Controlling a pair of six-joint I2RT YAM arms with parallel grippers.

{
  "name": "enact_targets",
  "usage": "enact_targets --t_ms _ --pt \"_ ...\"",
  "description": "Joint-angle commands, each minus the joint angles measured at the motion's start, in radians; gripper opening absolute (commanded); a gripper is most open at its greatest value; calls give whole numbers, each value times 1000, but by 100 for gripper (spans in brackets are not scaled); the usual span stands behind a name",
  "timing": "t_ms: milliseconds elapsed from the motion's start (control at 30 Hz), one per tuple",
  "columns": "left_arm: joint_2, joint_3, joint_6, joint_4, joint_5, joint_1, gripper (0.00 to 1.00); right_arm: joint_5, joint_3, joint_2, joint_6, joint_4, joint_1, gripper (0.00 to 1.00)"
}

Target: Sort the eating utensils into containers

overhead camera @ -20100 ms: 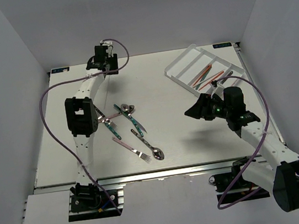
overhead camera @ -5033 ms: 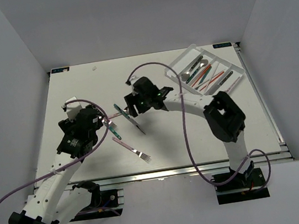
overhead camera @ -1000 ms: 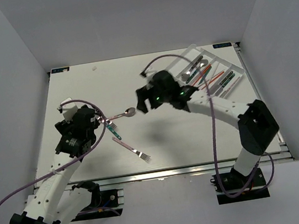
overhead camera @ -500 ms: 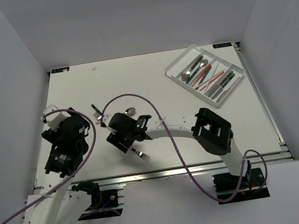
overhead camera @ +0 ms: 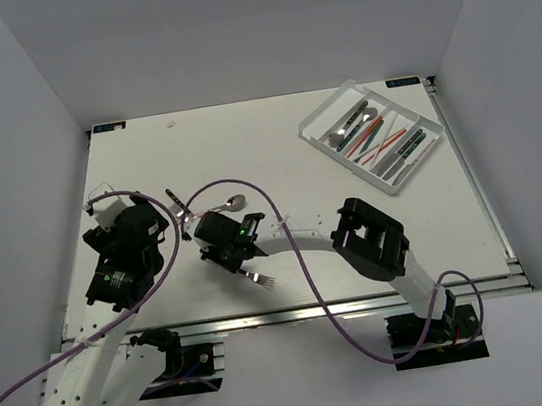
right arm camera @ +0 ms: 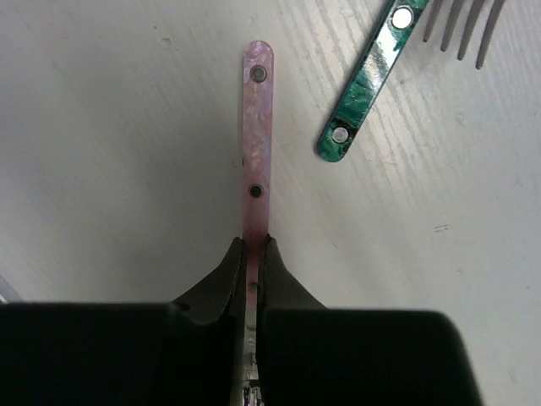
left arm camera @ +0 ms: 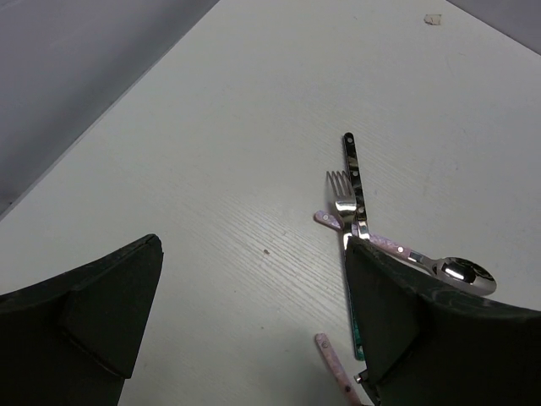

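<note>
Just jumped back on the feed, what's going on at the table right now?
The right claw is shut on the handle of the pink-handled fork, which appears to lie on the table beside a teal-handled utensil. The left claw hangs open and empty near a pink-handled spoon and a dark-handled piece. The tray at the far right already holds several utensils.

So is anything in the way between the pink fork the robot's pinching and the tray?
Nothing I can see. The right gripper is shut on the pink-handled fork, and the table from there to the divided tray looks bare. The teal-handled utensil lies beside it, not toward the tray.
</note>
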Motion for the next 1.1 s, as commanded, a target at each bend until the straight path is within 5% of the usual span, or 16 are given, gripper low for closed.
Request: enact_targets --t_ms 0,267,400,667,933,1067 --pt "-7 14 11 16 11 6 98 -83 24 -55 -11 -28 1 0" --pt "-17 13 14 17 19 6 98 -264 35 -346 29 -6 -134 0" --pt "-24 11 15 19 22 6 98 -246 21 -395 241 92 -447 0" --pt "-9 10 21 22 33 6 98 -40 110 -137 807 366 -974 0" --pt "6 10 28 28 42 6 98 -50 509 187 856 344 -1070 0" --pt "19 8 35 34 51 9 98 -36 472 206 873 370 -1070 0"
